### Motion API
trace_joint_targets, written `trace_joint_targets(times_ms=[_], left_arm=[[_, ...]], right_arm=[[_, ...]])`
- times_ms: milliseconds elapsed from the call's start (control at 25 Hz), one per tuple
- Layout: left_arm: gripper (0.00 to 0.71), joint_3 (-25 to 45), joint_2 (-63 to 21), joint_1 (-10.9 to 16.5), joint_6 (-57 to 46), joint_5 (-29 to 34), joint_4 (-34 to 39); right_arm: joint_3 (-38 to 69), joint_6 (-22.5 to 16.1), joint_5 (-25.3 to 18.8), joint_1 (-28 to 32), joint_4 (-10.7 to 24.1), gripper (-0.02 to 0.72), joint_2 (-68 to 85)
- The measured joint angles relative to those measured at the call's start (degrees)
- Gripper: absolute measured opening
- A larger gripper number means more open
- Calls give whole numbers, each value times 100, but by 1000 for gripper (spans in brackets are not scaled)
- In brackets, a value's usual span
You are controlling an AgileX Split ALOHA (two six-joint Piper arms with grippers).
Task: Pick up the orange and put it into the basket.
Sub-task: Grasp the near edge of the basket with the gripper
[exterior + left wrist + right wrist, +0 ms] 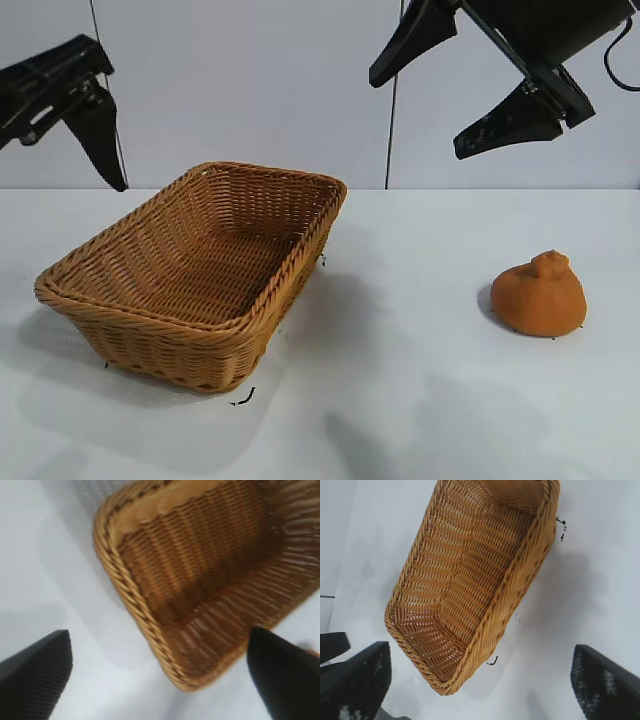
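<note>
From my remote station: the orange [538, 294] rests on the white table [420, 400] at the right, well apart from the empty wicker basket [190, 262] at the left. My right gripper [460, 80] hangs high above the table, jaws spread wide, holding nothing. My left gripper [160, 675] hovers beyond the basket's left end, equally wide and empty.

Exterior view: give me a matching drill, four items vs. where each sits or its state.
Items:
1. orange
2. basket
3. left gripper
4. right gripper

Descriptions:
A. open, raised above the table's right half
B. empty, on the table's left half
C. on the table at the right, untouched
D. open, raised at the left edge

Pairs: 1-C, 2-B, 3-D, 4-A
</note>
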State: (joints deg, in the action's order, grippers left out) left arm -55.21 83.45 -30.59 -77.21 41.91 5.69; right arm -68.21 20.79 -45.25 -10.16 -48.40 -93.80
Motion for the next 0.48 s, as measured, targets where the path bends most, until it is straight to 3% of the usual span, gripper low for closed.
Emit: trace_joint_targets(times_ms=[160, 480], left_arm=[[680, -437, 371, -139, -262, 343, 12], [646, -529, 960, -163, -1544, 392, 23]], right_arm=[[0, 0, 0, 0, 0, 696, 0], [0, 0, 0, 0, 0, 696, 0]])
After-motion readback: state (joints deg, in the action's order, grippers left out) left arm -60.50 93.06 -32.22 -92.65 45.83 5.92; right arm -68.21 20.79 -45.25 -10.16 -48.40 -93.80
